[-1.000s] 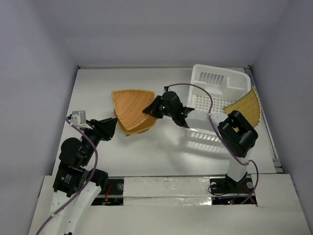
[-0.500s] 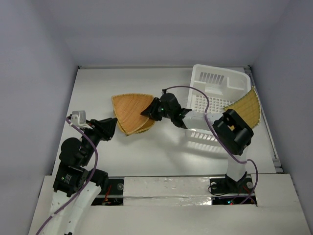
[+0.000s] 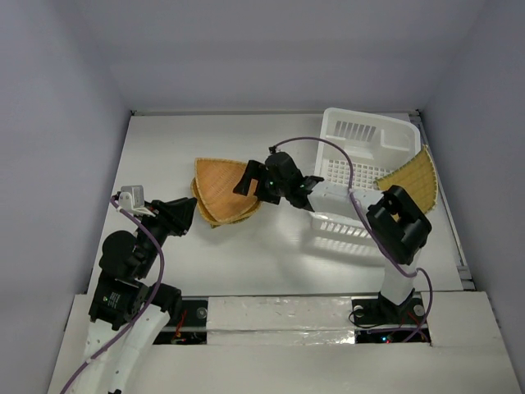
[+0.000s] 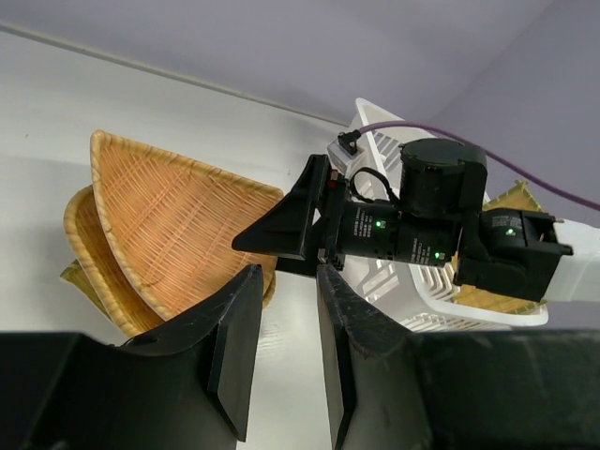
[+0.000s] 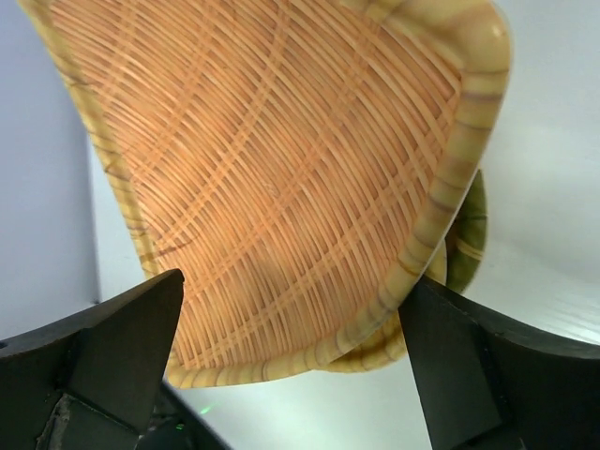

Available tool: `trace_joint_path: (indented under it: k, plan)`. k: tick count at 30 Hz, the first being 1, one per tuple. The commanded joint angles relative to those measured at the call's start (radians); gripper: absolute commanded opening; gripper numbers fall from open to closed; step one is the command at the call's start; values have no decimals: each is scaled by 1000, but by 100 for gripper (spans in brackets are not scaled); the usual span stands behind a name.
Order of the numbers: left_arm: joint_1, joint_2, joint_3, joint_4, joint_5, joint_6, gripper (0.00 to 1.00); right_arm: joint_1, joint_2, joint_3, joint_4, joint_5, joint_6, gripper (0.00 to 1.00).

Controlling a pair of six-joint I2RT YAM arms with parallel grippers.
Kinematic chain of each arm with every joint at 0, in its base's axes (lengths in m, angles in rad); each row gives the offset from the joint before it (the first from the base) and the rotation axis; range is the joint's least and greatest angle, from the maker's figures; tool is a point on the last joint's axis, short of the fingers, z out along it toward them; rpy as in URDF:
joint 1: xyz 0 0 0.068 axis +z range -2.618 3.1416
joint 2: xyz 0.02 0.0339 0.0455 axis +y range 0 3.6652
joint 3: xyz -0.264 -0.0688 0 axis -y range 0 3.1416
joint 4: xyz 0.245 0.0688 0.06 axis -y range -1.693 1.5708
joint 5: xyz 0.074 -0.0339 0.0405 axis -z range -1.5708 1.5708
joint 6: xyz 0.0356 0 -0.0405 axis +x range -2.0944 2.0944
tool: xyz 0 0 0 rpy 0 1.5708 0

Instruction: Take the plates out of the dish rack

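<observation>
Woven trays beside dish rack, seen overhead

**Work surface and its enclosure, seen from above and behind.**
A white table with a matte top carries soft grey shadows. Plain lavender-grey panels close it on three sides: a back wall, a left wall and a right wall. A thin metal rail runs along the table's right edge, and a white ledge faced with shiny, crinkled tape spans the near edge.
</observation>
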Motion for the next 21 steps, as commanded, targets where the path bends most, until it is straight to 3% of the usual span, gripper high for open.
trace_joint_path:
  k: [1, 9, 16, 21]
  plan:
    - [4, -11, -6, 43, 12, -3, 27, 12, -31, 90, -220, 127, -140, 100]
    - [4, -21, -5, 41, 12, 0, 27, 33, -49, 143, -392, 320, -213, 100]
    - [4, -30, -5, 41, 10, 0, 27, 33, -89, 138, -447, 340, -239, 100]
    - [4, -34, -6, 43, 13, 1, 27, 33, -243, 97, -463, 441, -231, 95]
